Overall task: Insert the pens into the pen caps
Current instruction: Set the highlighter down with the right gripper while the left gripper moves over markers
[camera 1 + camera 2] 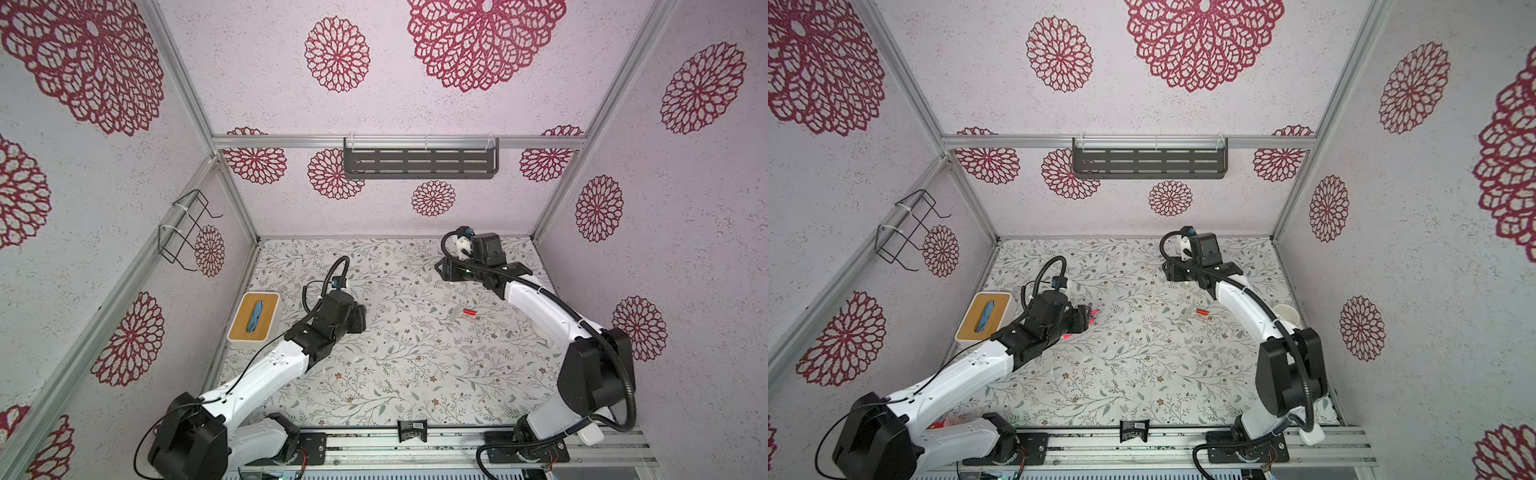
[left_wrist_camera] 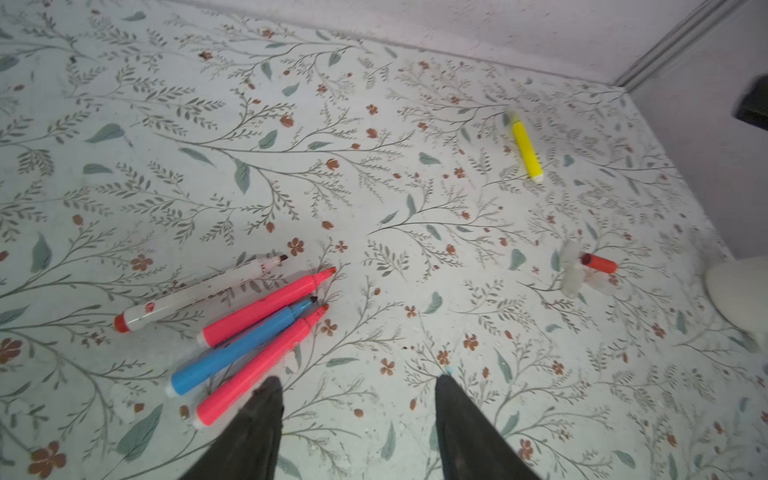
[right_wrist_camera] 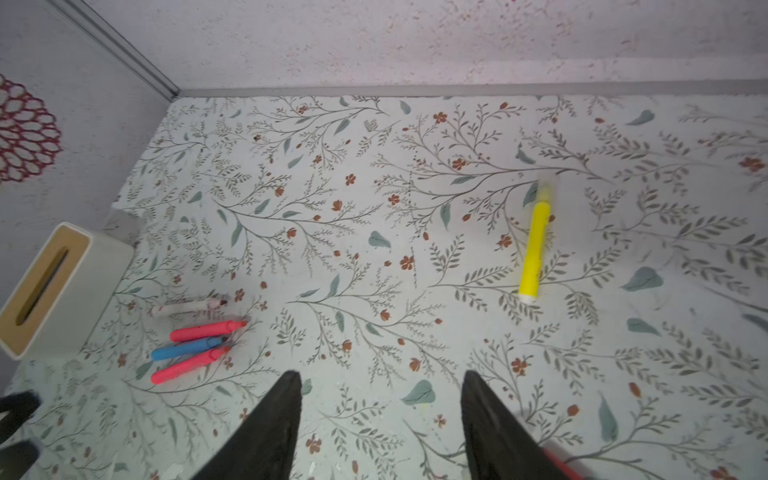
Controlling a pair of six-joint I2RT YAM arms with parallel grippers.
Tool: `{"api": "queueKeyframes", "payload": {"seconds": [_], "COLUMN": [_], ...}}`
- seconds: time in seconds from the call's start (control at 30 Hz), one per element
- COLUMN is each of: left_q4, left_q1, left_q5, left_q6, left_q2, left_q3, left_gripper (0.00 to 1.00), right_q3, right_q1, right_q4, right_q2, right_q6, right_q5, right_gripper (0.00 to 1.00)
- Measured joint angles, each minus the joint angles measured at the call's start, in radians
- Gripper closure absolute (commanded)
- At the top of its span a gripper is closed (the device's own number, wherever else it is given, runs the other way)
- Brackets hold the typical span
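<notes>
**Four pens have no caps, and both grippers are empty**

The left gripper [image 2: 357,378] has its jaws wide apart and holds nothing. It hangs well above the left side of the table [image 1: 395,374], next to the tissue box [image 1: 253,316]. Four pens lie close together below it: a white pen [image 2: 195,295] with red ends, a pink pen [image 2: 266,309], a blue pen [image 2: 237,349] and a second pink pen [image 2: 259,368]. Their tips are bare. The second pink pen is closest to the left gripper.

The right gripper [image 3: 381,374] is also wide open and empty. It is near the back of the table, just right of centre. The yellow pen [image 3: 534,249] lies alone on the table in front of it. There seems to be a pale cap on its far tip, but that part is blurry, so I am not sure.

The red cap [image 2: 600,264] and some clear caps [image 2: 569,270] lie together in the middle right, near the white mug [image 1: 1287,313].

I think the yellow pen is done and a new pen comes next. The left gripper needs to drop a little and close on just one pen without pushing the others. The right gripper needs to go to the caps and pick one up. The caps are tiny and see-through, so they may slip. Then the pen tip must line up straight with the open end of the cap.
</notes>
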Motion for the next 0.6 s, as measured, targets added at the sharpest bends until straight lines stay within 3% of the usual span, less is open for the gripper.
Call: {"api": "queueKeyframes", "payload": {"seconds": [0.33,0.6], "left_q4": [-0.078,-0.106], "left_q1": [0.101,0.124], "left_q5": [0.042,0.075], "left_q6": [0.043,0.073], "left_q2": [0.253,0.346], "left_q3": [0.117,0.120], "left_gripper": [0.42,0.45], "right_q3": [-0.238,-0.403], "right_q1": [0.037,0.036], "right_q4": [0.089,0.124], "right_q2": [-0.259,-0.293], "right_q6": [-0.001,0.004], "right_q5": [-0.064,-0.069], "right_gripper": [0.32,0.34]}}
